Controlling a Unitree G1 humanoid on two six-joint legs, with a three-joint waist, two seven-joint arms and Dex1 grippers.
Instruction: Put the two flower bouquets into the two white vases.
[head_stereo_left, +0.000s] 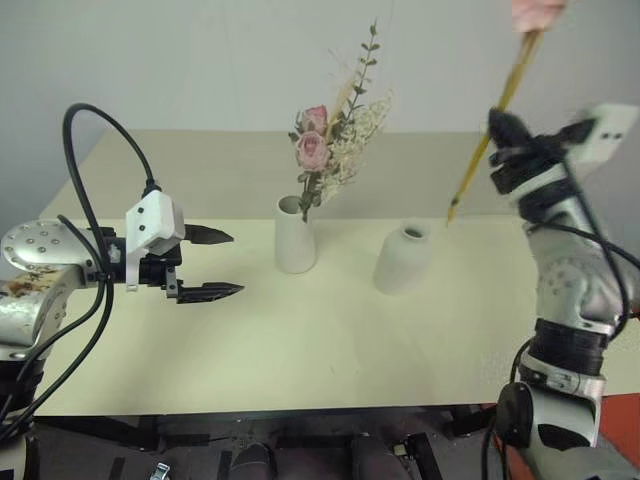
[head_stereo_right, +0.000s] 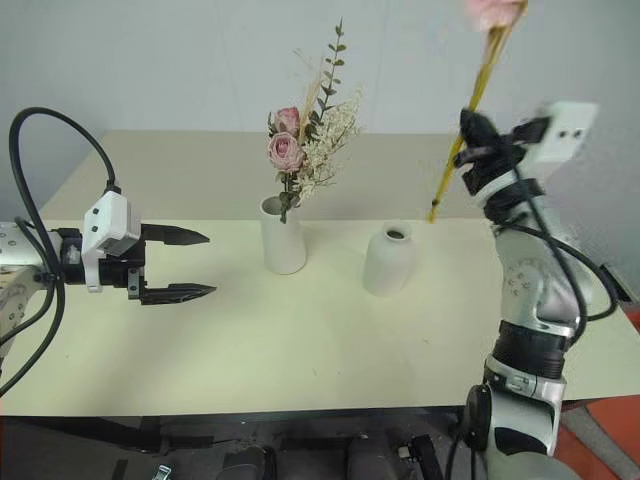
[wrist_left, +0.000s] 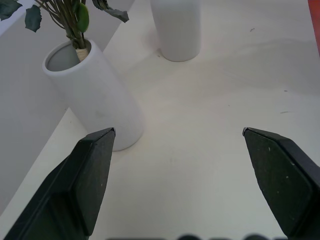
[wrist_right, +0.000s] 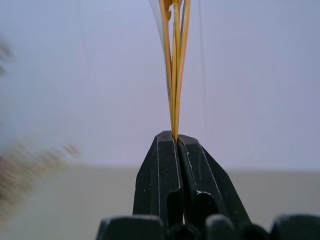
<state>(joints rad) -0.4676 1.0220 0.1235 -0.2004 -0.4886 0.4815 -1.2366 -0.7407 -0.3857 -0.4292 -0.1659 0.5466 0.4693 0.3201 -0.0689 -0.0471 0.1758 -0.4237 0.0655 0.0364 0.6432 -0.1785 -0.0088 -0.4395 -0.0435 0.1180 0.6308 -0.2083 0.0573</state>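
1. Two grippers, two different jobs right now. Nearest me, my left gripper (head_stereo_left: 222, 264) hangs over the table (head_stereo_left: 330, 350) with its fingers spread wide, nothing in them, pointed toward the vases.
2. My right gripper (head_stereo_right: 468, 150) is raised above the table's right side, fingers pinched tight on the slim bunch of yellow stalks (head_stereo_right: 462, 150). The pink flower head (head_stereo_right: 494, 10) is up top and the cut ends hang down, near the squat vase but off to its right and above it.
3. Handling guess: those stalks look light, thin and a bit springy, probably brittle too. I'm holding around mid-stem, which seems right, since the free lower end is what has to be steered.
4. Further out, the squat rounded vase (head_stereo_left: 404, 259) stands empty. Its neck is narrow, so the stalk tips need lining up before lowering.
5. Just left of it, apart, the taller tapered vase (head_stereo_left: 295, 236) already holds the bushy rose bouquet (head_stereo_left: 335, 140), standing upright.
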